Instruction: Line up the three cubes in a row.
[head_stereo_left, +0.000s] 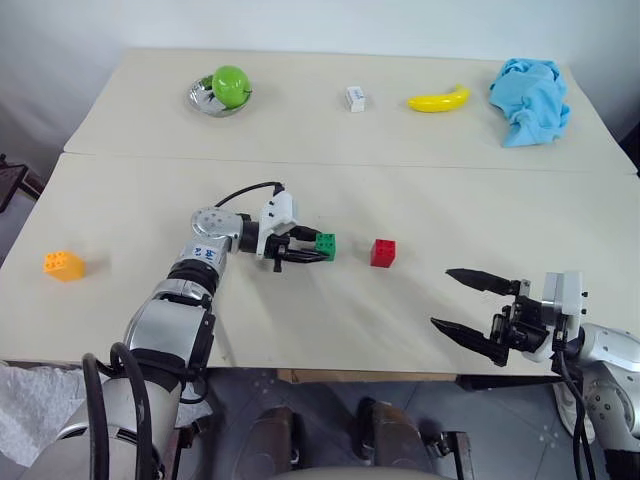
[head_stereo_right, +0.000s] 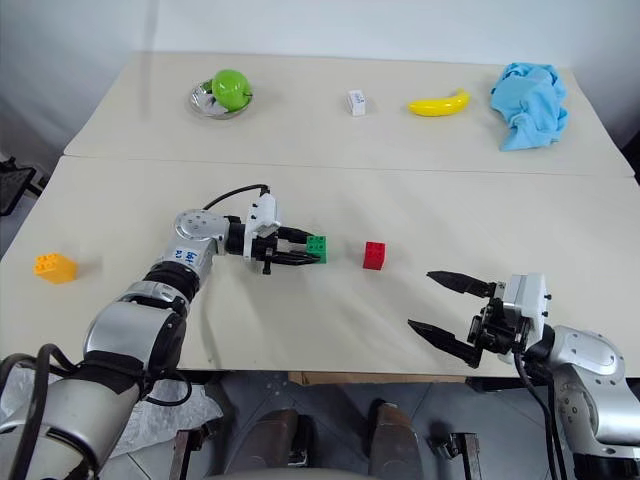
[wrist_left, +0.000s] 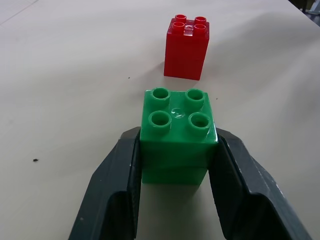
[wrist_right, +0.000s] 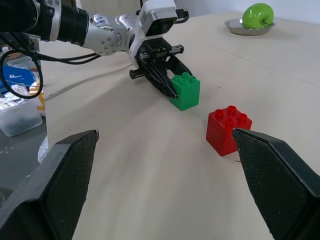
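your left arm reaches low across the near table (head_stereo_left: 400, 330), wrist bent so the left gripper (head_stereo_left: 312, 247) lies almost level, pointing toward your right. its fingers (wrist_left: 117, 192) sit narrow on both sides of the green cube (head_stereo_left: 326, 245), which rests on the table; whether they still squeeze it, can't tell. red cube (head_stereo_left: 383, 252) stands just beside the green one, apart. orange-yellow cube (head_stereo_left: 63, 264) is well apart at the table's left edge. your right gripper (head_stereo_left: 462, 303) hangs level near the front edge, fingers spread wide, nothing between them.
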